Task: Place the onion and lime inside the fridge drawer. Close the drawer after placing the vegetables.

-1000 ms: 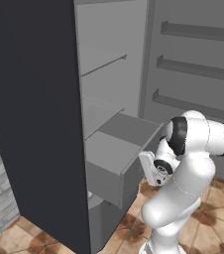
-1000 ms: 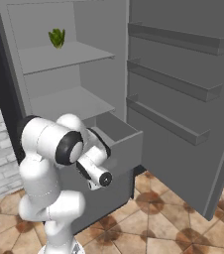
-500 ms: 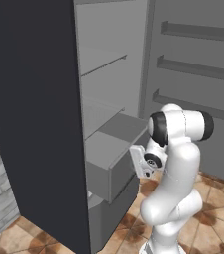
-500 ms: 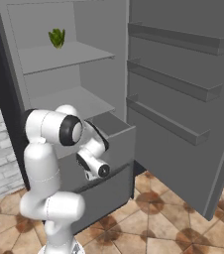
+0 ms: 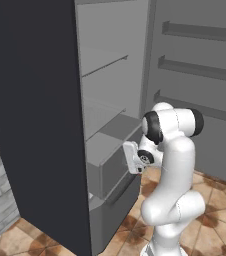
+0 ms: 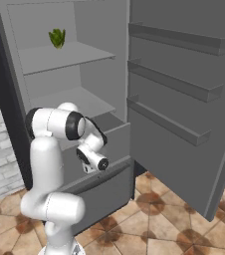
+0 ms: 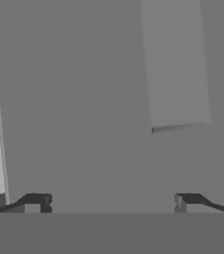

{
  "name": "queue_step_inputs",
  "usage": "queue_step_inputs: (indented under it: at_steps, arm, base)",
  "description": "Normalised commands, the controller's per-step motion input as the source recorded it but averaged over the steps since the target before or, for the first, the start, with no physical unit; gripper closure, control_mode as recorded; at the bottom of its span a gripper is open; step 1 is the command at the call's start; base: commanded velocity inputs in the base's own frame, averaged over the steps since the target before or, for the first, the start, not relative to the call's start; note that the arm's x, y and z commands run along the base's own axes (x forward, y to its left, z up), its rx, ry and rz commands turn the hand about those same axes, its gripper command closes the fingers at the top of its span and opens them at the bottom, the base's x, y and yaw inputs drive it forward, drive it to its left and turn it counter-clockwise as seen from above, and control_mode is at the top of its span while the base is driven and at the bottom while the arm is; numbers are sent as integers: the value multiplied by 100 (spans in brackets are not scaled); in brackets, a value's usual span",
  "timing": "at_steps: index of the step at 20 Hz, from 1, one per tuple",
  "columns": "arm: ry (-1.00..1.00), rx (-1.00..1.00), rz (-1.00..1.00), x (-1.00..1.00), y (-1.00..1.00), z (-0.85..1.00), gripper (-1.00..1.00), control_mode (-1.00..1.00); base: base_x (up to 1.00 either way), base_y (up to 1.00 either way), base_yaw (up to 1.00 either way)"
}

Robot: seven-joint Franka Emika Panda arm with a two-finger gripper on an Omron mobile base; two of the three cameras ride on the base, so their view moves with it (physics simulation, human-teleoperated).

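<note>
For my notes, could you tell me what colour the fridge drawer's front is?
Plain grey; the fridge drawer shows best in the left base view.

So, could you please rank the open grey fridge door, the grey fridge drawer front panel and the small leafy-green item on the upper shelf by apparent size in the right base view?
1. Open grey fridge door, by far the largest, though nearest the camera.
2. Grey fridge drawer front panel, partly hidden by the arm.
3. Small leafy-green item, smallest, though farthest back.

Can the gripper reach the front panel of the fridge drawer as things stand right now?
Probably yes. The gripper is open, with the flat grey front of the fridge drawer right ahead in the hand view. Nothing shows between them. Whether they touch cannot be told.
</note>
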Motion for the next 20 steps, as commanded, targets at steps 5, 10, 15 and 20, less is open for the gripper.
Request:
queue_step_inputs:
  at_steps: [5, 10, 15, 20]
  arm:
    - [-3, 6, 0, 54, 29, -1, -100, -100]
    - [-1, 5, 0, 52, 32, -1, -100, -100]
    - [0, 3, 0, 49, 39, 0, -100, -100]
    - [0, 2, 0, 47, 40, 0, -100, -100]
  base:
    - [0, 0, 0]
    - [0, 0, 0]
    - [0, 0, 0]
    - [0, 0, 0]
